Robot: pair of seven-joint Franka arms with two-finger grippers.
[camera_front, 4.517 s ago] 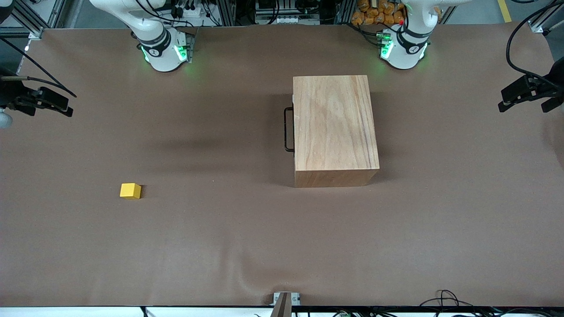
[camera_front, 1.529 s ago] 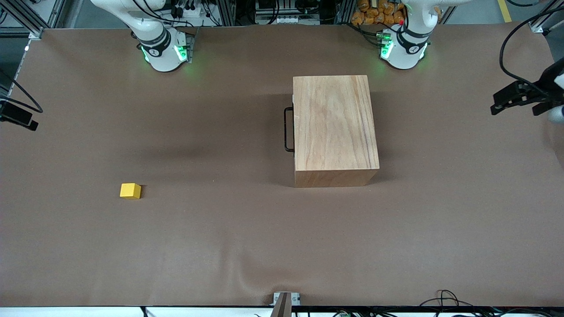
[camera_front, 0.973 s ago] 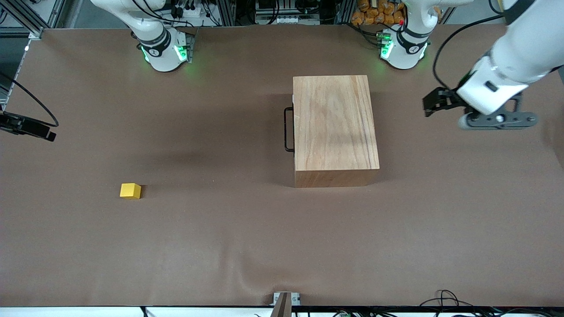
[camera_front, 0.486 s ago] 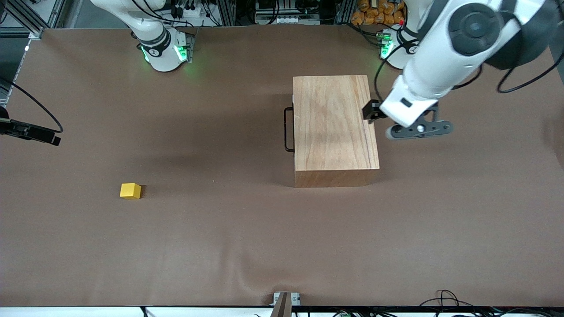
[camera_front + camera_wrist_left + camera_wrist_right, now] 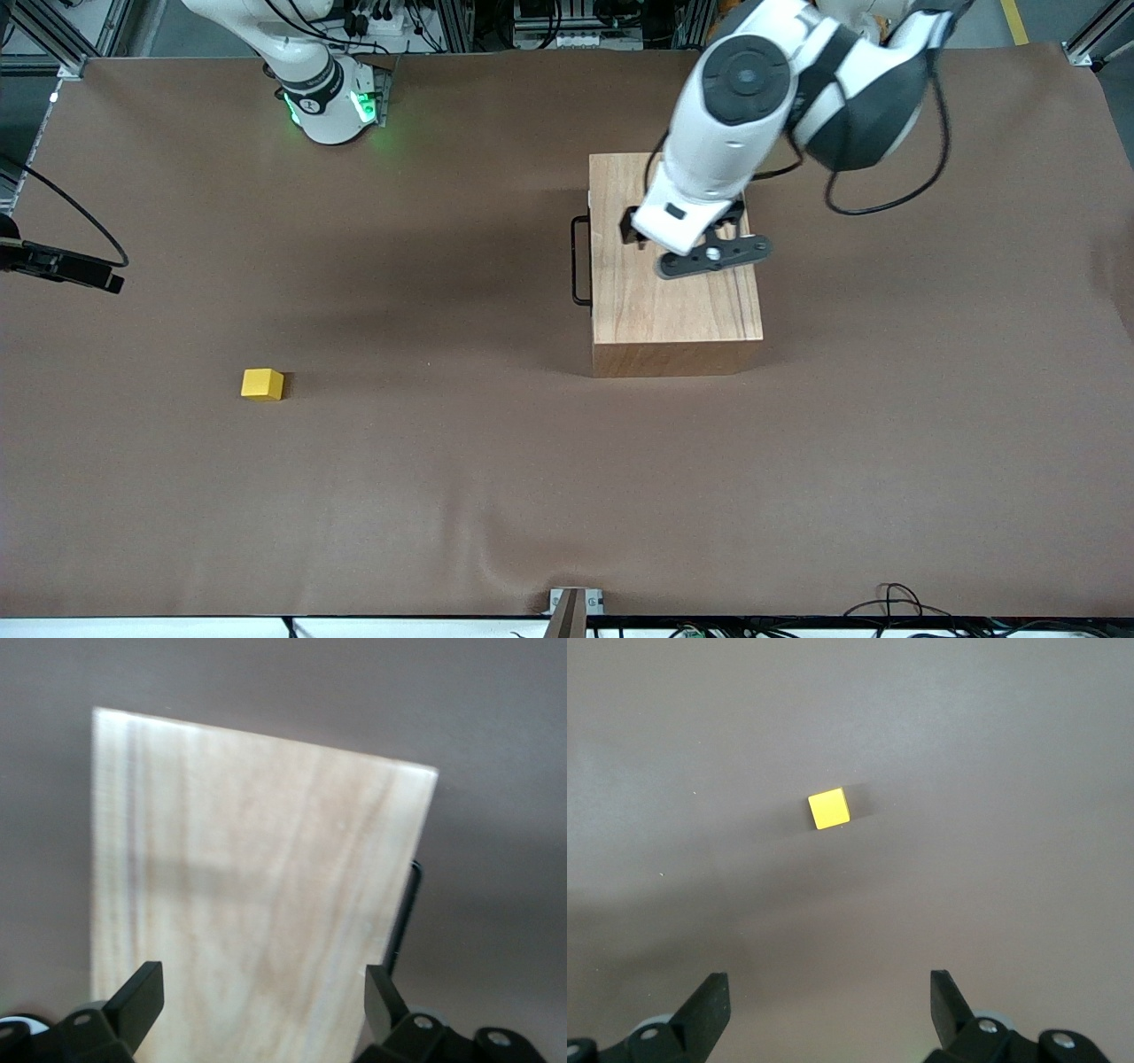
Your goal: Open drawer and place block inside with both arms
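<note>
The large light-wood box point(image 5: 675, 266) stands on the table with its drawer shut; the thin black bar handle point(image 5: 580, 261) faces the right arm's end. My left gripper point(image 5: 633, 232) hangs open over the box top point(image 5: 257, 877), with the handle point(image 5: 403, 921) showing beside one fingertip. The small yellow block point(image 5: 262, 384) lies alone on the table, toward the right arm's end and nearer the front camera than the box. My right gripper point(image 5: 89, 273) is up at the right arm's end of the table, open point(image 5: 828, 1001), with the block point(image 5: 829, 807) ahead of it, apart from it.
The brown table mat point(image 5: 461, 496) is bare apart from the box and the block. The green-lit right arm base point(image 5: 330, 102) stands at the table's top edge. A small metal bracket point(image 5: 574, 602) sits at the edge nearest the front camera.
My left arm has swung in from the left arm's end of the table until its gripper is over the box top. My right gripper has drifted slightly. Box and block have not moved.
</note>
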